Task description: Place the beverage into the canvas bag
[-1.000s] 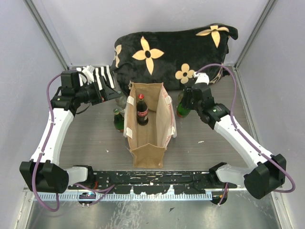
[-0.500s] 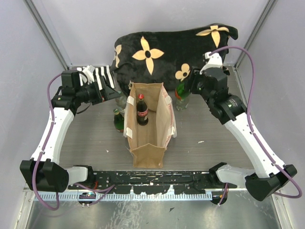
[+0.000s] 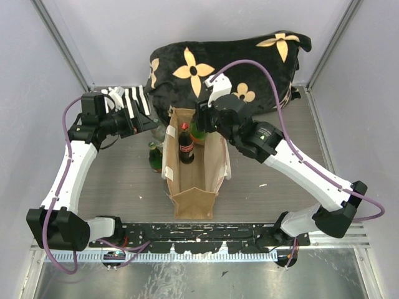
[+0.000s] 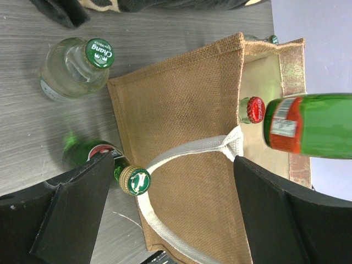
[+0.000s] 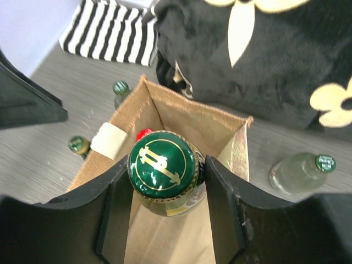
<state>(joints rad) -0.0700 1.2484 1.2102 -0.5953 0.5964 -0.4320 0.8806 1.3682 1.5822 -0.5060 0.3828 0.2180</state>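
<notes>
The green bottle [image 5: 163,165] hangs upright over the far end of the canvas bag's opening, clamped by the neck just below its cap. The right gripper [image 5: 165,190] has its jaws about half closed on it, one finger on each side. Gripping that high leaves the body free to go down into the bag without the fingers touching the walls.

The canvas bag [image 3: 194,200] stands in the middle of the table, mouth up, its long side running near to far. A cola bottle [image 3: 186,148] already stands upright at the far left of its inside, so the green bottle is lined up just to the right of it, where there is room.

The left gripper [image 4: 173,165] is wide open and empty. It hovers beside the bag's far left corner, apparently ready to steady the wall or the cream handle [image 4: 181,151].

To the left of the bag stand a gold-capped bottle [image 4: 132,179] and a clear bottle [image 4: 77,69]. A second clear bottle [image 5: 300,171] stands to the bag's right. Beyond them lie a striped cloth [image 3: 131,99] and a black flowered cushion [image 3: 224,68].

From the right wrist, the cap covers most of the bottle's body, and the left wrist view crops its neck. Its base looks about level with the rim, but I cannot tell whether it is below it. From above, the right arm covers the second clear bottle.
</notes>
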